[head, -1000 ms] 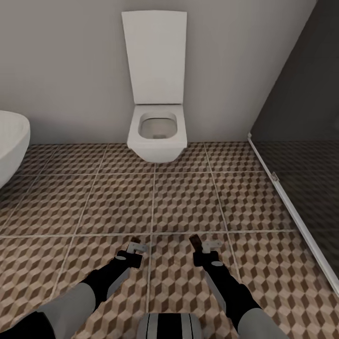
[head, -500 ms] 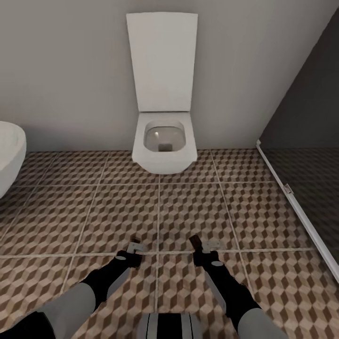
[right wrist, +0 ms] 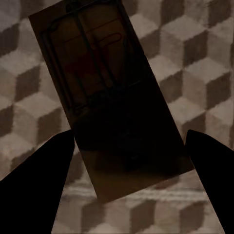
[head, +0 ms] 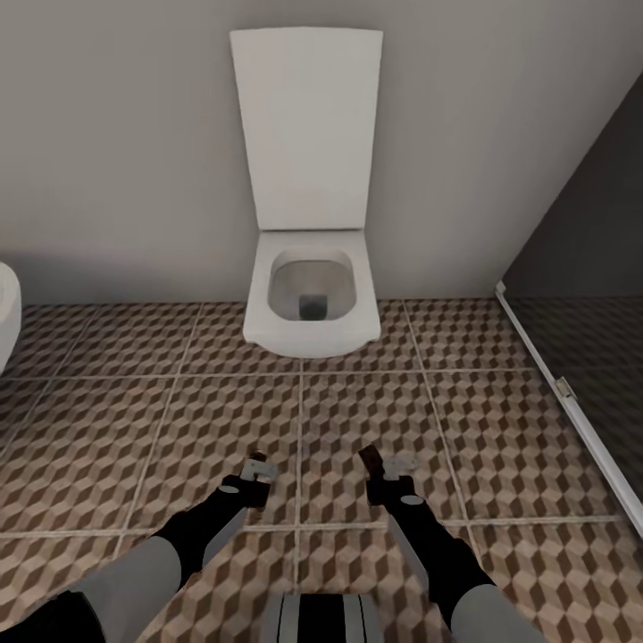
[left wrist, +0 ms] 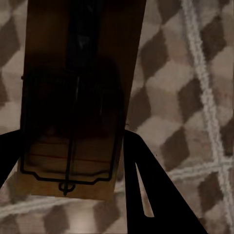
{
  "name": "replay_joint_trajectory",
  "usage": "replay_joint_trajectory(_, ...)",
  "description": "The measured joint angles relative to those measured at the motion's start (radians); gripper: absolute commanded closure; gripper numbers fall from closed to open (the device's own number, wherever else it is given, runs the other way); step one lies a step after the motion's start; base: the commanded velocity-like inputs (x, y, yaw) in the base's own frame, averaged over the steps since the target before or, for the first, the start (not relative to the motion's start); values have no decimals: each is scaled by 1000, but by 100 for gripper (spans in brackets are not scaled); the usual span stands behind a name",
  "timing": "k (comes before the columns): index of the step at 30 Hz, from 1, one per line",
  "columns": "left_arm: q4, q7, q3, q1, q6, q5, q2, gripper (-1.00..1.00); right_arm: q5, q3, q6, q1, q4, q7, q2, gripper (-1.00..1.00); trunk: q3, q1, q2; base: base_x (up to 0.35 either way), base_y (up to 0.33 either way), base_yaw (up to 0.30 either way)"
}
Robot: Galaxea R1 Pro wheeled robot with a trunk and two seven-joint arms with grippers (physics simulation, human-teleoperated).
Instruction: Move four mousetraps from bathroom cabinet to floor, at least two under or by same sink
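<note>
cube-patterned bathroom floor below; each pincer, left and right, pinches a mousetrap.

Black forearms, grey sleeves, dark fingers

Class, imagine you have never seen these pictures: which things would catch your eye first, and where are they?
A white toilet with its lid up stands against the wall, straight ahead. Below it spreads the cube-patterned bathroom floor. Each wrist view shows a mousetrap between its tool's fingers: the left mousetrap and the right mousetrap.
</note>
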Motion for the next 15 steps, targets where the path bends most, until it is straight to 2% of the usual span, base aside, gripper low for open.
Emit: replay_joint_trajectory(15, 0, 0, 0, 0, 0, 0, 0, 100, 0, 0, 1, 0, 0, 0, 0, 100, 0, 0, 0, 333, 0, 0)
